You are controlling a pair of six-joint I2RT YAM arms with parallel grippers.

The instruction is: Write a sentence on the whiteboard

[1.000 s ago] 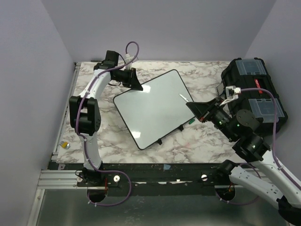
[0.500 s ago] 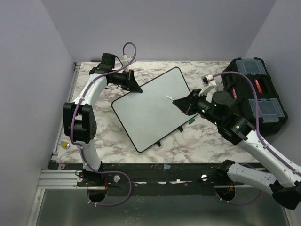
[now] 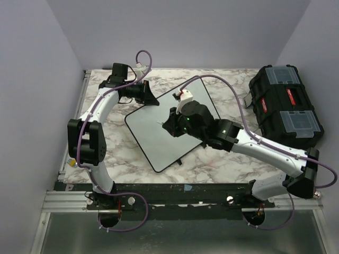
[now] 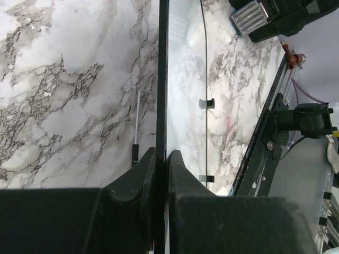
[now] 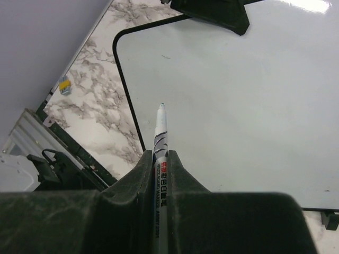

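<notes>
The whiteboard (image 3: 151, 135) lies tilted on the marble table, and its face is blank: no green sentence shows. My left gripper (image 3: 152, 99) is shut on the board's far left edge. In the left wrist view the board (image 4: 163, 79) is edge-on between the closed gripper (image 4: 162, 156). My right gripper (image 3: 167, 127) hovers over the middle of the board, shut on a white marker (image 5: 160, 137). The marker's tip points at the board (image 5: 238, 106) near its left edge. The right gripper (image 5: 160, 157) clamps the marker barrel.
A black toolbox (image 3: 286, 108) stands at the right side of the table. A small yellow object (image 3: 70, 164) lies at the table's left edge. A metal rail (image 3: 159, 198) runs along the near edge. My right arm crosses the board's right half.
My right arm has swung left from beside the toolbox to over the middle of the board, carrying the marker. My left gripper has stayed on the board edge, and the board has shifted slightly left.
</notes>
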